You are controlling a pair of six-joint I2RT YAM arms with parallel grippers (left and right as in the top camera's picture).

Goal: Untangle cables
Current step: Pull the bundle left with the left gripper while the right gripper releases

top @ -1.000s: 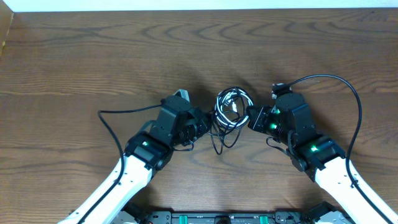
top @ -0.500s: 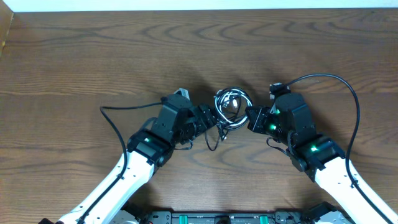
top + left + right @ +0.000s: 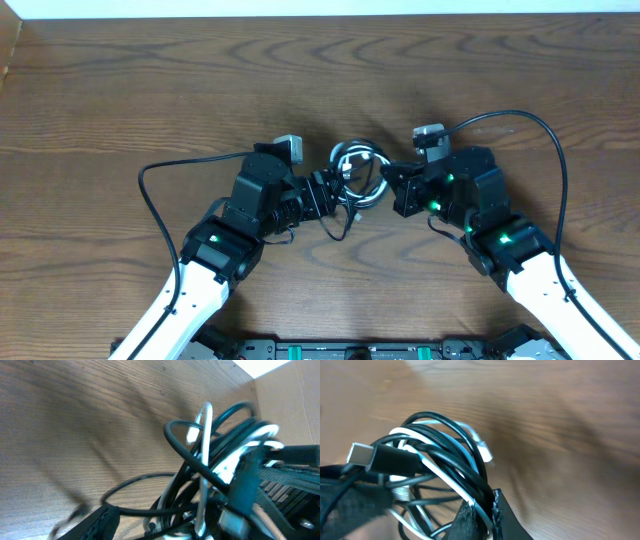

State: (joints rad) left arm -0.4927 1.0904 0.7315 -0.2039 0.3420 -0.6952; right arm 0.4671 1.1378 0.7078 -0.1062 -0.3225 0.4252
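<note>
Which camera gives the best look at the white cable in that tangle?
The right wrist view: the white cable runs sharp and close among the black cables. The left wrist view shows only a blurred white loop; overhead it is small white rings in the knot.

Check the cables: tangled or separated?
Tangled. The cables form one knotted bundle, black and white loops interlaced, pinched in the right end effector.

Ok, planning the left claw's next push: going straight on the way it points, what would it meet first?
The tangled cables, right at its tips; beyond them probably the right claw, though depth is unclear.
</note>
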